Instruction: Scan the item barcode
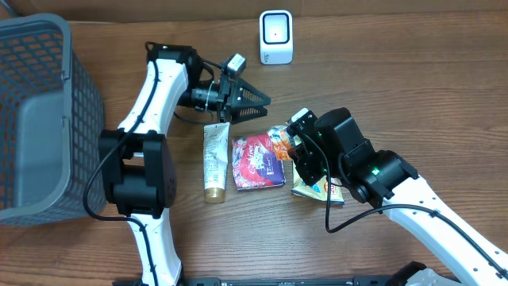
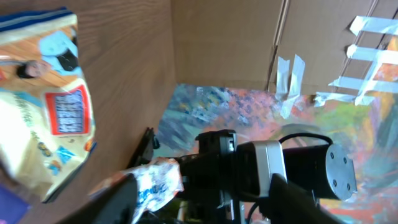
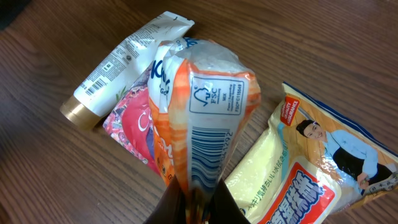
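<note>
An orange tissue packet (image 3: pixel 208 106) stands up out of my right gripper (image 3: pixel 199 202), which is shut on its lower edge, and its barcode (image 3: pixel 208 146) faces the right wrist camera. From overhead, the packet (image 1: pixel 279 138) hangs at the right gripper (image 1: pixel 292 151) well above the table. My left gripper (image 1: pixel 263 102) is open a short way to the packet's upper left, pointing toward it. In the left wrist view, the packet's crumpled end (image 2: pixel 158 180) lies beside the left finger (image 2: pixel 118 199), not clamped. The white scanner (image 1: pixel 275 37) stands at the back.
On the table below lie a white tube with a gold cap (image 1: pixel 215 161), a red packet (image 1: pixel 256 161) and a yellow packet (image 1: pixel 316 189). A grey mesh basket (image 1: pixel 40 48) fills the left side. Cardboard walls close off the back (image 2: pixel 224 43).
</note>
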You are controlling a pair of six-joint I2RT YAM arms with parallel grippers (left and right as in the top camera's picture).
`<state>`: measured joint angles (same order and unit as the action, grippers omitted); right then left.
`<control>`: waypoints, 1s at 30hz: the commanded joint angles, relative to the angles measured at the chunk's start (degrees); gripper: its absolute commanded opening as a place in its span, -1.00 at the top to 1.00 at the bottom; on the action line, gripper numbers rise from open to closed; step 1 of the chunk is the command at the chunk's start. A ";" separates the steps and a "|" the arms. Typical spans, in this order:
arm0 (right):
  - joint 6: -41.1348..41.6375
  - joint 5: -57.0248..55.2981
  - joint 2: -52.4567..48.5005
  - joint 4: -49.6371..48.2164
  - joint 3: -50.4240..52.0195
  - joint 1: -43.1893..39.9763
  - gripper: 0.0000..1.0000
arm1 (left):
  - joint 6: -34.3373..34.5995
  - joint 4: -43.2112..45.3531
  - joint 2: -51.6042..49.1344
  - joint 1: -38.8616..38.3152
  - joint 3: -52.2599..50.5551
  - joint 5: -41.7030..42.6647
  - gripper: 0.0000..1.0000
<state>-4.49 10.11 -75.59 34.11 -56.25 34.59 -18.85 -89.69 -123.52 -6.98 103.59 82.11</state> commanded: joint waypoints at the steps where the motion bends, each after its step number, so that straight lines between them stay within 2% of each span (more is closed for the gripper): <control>1: 0.09 1.11 0.96 -0.48 -1.16 0.17 0.92 | 1.81 0.57 -0.24 -1.68 -0.09 1.75 -0.30; 5: 0.17 1.51 0.98 -0.87 -1.51 0.17 0.92 | 4.70 1.68 -0.24 -2.19 -0.09 1.33 -0.37; 10: -0.09 0.04 0.96 -2.05 -2.67 0.17 0.92 | 9.40 3.21 -0.24 -2.21 -0.09 1.31 -0.34; 16: -0.13 -5.18 0.96 -2.38 -2.67 0.17 0.92 | 10.38 3.23 -0.24 -2.05 -0.09 -1.33 -0.31; 30: -0.50 -5.20 0.96 -4.79 -2.71 0.17 0.92 | 11.69 3.67 -0.24 -2.05 -0.09 -1.75 -0.33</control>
<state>-4.75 5.72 -75.59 31.07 -56.80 34.61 -8.25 -85.95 -123.52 -9.10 103.57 81.67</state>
